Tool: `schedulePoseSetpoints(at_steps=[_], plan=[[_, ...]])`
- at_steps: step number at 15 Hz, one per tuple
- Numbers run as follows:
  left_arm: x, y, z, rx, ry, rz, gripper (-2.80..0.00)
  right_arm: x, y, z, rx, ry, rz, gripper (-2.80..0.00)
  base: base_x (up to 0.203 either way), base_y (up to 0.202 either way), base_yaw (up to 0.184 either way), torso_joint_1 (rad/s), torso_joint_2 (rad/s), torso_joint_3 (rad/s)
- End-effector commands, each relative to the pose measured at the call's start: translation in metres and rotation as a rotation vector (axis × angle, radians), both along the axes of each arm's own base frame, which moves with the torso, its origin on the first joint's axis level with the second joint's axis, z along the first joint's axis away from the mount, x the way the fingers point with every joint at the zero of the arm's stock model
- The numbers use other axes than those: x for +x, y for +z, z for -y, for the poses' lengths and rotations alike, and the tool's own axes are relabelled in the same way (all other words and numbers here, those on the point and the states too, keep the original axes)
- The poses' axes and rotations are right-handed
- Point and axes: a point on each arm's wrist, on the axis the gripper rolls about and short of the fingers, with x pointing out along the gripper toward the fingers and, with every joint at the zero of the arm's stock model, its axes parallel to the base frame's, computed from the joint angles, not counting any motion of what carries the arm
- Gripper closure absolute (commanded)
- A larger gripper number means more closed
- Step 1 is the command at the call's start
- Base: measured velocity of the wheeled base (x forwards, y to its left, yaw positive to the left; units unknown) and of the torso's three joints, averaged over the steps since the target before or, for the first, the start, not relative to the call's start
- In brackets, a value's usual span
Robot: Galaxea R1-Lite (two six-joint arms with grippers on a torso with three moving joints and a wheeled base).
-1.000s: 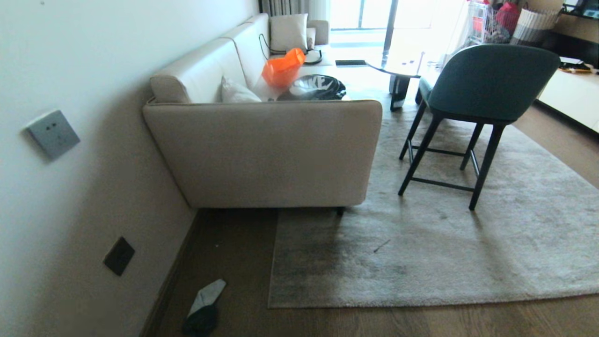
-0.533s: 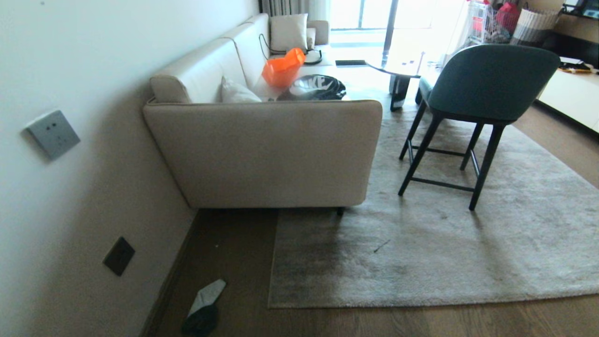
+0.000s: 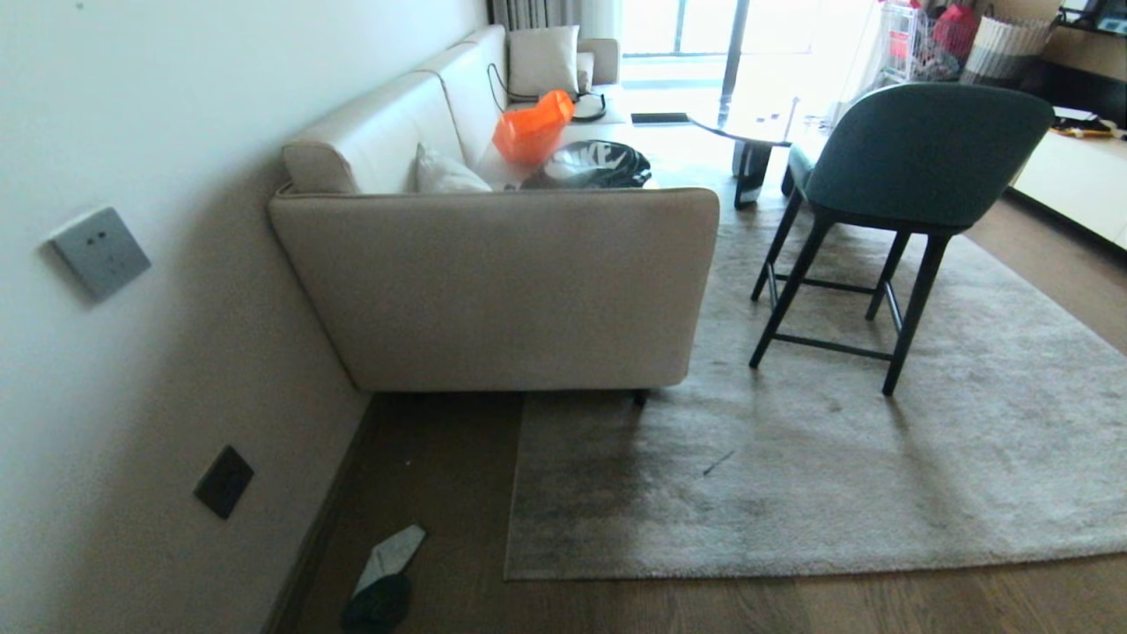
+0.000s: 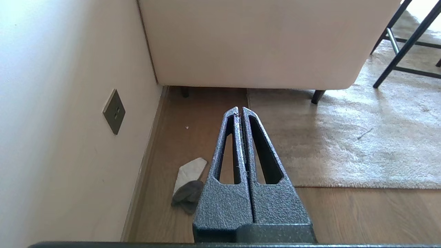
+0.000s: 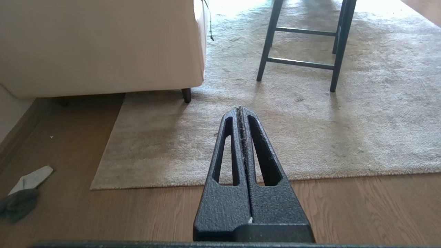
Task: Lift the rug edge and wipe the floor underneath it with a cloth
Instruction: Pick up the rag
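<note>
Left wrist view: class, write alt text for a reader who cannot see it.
The shut left gripper points out above the floor, holding nothing. A small cloth lies on the boards near the wall; the rug edge lies flat, running under a beige sofa.

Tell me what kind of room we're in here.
Most likely a home living room: a beige sofa against the wall, a large plush rug on wood-plank floor, and a green chair by a low table near a bright window.
</note>
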Motion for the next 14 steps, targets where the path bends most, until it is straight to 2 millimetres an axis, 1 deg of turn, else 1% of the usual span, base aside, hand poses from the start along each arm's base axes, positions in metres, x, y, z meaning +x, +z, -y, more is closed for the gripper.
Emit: schedulePoseSetpoints(at_steps=[1,14], plan=[[0.0,0.0,0.0,-0.001,0.0,0.0,0.0,0.0001,0.0001,0.0,0.0,0.0,-0.001,0.0,0.0,0.0,0.0,0.0,0.0,0.0],[0.0,0.0,0.0,-0.001,0.0,0.0,0.0,0.0001,0.0001,0.0,0.0,0.0,-0.001,0.0,0.0,0.0,0.0,0.0,0.0,0.0]])
